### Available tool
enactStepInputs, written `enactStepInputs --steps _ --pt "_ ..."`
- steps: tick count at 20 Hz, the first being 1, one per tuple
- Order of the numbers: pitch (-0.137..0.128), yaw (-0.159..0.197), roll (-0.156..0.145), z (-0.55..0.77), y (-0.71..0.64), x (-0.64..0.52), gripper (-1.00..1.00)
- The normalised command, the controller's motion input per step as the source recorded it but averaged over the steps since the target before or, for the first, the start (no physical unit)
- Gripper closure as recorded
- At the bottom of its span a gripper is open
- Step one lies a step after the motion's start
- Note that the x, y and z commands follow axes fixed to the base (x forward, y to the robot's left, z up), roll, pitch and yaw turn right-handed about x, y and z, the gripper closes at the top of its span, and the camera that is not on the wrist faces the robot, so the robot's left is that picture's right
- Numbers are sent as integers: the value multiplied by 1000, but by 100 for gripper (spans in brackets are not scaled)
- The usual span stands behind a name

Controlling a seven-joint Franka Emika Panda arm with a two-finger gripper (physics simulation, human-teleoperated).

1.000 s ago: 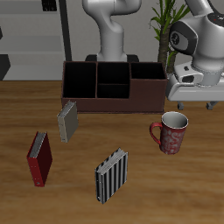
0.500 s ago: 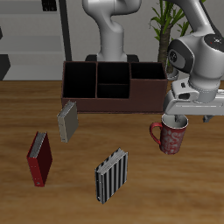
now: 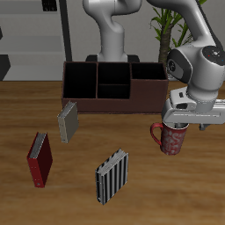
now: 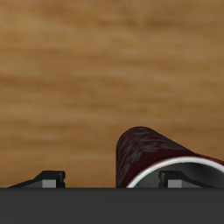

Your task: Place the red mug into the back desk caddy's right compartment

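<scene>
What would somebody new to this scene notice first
The big white gripper hangs right over the red mug, which stands upright on the wooden table in front of the back desk caddy. In the wrist view one finger sits inside the mug's white rim. Nearer the front edge, a red book and a striped book stand scattered.

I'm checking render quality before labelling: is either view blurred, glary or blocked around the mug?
Exterior view: soft and low-resolution, even light, no glare; the claw and its wrist housing cover the top of the red mug. Wrist view: the wooden table looks smeared, and the mug is cut off at the frame edge by the claw's dark body.
</scene>
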Motion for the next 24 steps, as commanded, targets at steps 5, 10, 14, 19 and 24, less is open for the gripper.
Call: enactStepInputs --steps 5,10,14,19,24 --pt "4 -22 -1 5 -112 -11 100" --pt "-5 -9 -3 27 -69 20 100" --pt "-18 9 -10 123 -85 -7 100" --pt "-54 32 -17 412 -113 -120 100" --pt "-79 37 -18 668 -201 -238 100"
